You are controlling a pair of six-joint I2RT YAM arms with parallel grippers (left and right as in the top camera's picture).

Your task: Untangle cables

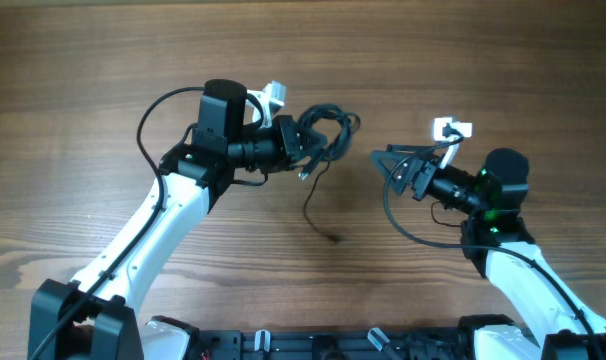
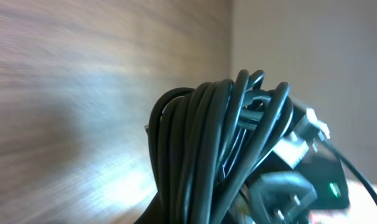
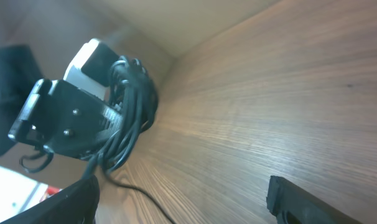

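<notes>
Overhead, the left gripper [image 1: 308, 148] is clamped on the cables [image 1: 333, 125], a coiled bundle near the tabletop's [image 1: 83, 60] middle. One loose tail [image 1: 313, 205] trails toward the edge by the arm bases. The right gripper [image 1: 383, 168], jaws apart and empty, sits just right of the bundle, pointing at it. Left wrist: the coil fills the lower middle of the frame, hiding that gripper. Right wrist: the bundle shows ahead beyond the spread fingers [image 3: 300, 199], bare wood between. The right arm looks better placed for the tail.

White links [image 1: 148, 230], black joints [image 1: 223, 105], black right claw [image 1: 384, 171], green light [image 1: 491, 214].
</notes>
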